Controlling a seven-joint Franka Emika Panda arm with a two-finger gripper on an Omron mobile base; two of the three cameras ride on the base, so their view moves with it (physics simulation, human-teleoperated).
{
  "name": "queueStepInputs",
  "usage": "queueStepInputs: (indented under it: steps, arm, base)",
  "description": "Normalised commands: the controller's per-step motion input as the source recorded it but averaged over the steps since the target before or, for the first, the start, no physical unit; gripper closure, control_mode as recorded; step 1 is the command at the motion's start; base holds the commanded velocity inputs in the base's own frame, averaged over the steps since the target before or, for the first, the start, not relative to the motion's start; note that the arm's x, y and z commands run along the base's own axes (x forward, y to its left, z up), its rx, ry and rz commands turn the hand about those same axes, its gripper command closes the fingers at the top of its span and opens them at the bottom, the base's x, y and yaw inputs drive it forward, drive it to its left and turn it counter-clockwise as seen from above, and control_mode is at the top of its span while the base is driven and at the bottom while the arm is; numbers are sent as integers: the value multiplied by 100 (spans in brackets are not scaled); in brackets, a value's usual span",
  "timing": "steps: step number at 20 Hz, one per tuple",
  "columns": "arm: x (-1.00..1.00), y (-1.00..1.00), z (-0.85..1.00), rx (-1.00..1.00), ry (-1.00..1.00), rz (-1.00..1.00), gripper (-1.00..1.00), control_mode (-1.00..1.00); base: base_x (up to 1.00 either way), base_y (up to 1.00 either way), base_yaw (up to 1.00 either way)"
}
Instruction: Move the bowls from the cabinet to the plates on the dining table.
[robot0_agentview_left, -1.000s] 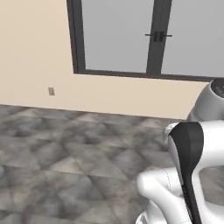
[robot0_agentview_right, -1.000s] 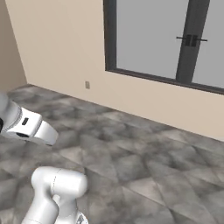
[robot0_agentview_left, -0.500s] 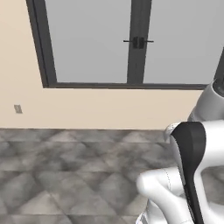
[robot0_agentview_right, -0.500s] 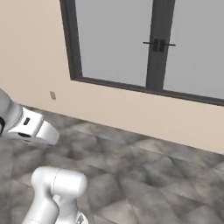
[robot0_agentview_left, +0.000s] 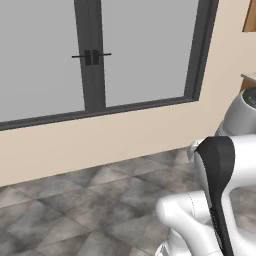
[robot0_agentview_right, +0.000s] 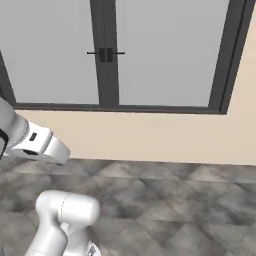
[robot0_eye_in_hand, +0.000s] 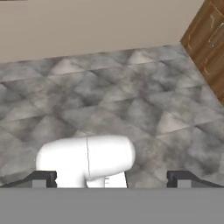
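Note:
The bowls, the plates and the dining table are out of view. In the hand view my gripper (robot0_eye_in_hand: 111, 179) is open, its two dark fingertips (robot0_eye_in_hand: 43, 178) far apart at the bottom edge. Nothing is held between them. The hand looks down at grey stone floor tiles (robot0_eye_in_hand: 109, 96). The white arm (robot0_agentview_left: 220, 195) rises folded at the lower right of the left base view, and at the lower left of the right base view (robot0_agentview_right: 60, 220).
A dark-framed glass double door (robot0_agentview_left: 92, 57) (robot0_agentview_right: 105, 52) is set in a beige wall ahead, above grey tiled floor. Dark wooden fronts with handles (robot0_eye_in_hand: 208, 39) stand at the right of the hand view. A strip of brown wood (robot0_agentview_left: 250, 15) shows at the top right.
The whole scene has slid left in both base views: the base is turning right, so the glass door has passed towards the left. The arm keeps its pose and the gripper stays open.

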Motion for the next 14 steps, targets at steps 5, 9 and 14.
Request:
queueStepInputs:
  steps: [5,9,14]
  arm:
    - [0,0,0,0,0,0,-100,100]
    - [0,0,0,0,0,0,-100,100]
    - [0,0,0,0,0,0,-100,100]
  base:
    - [80,-4,-45]
    - [100,2,-36]
    - [100,2,-35]
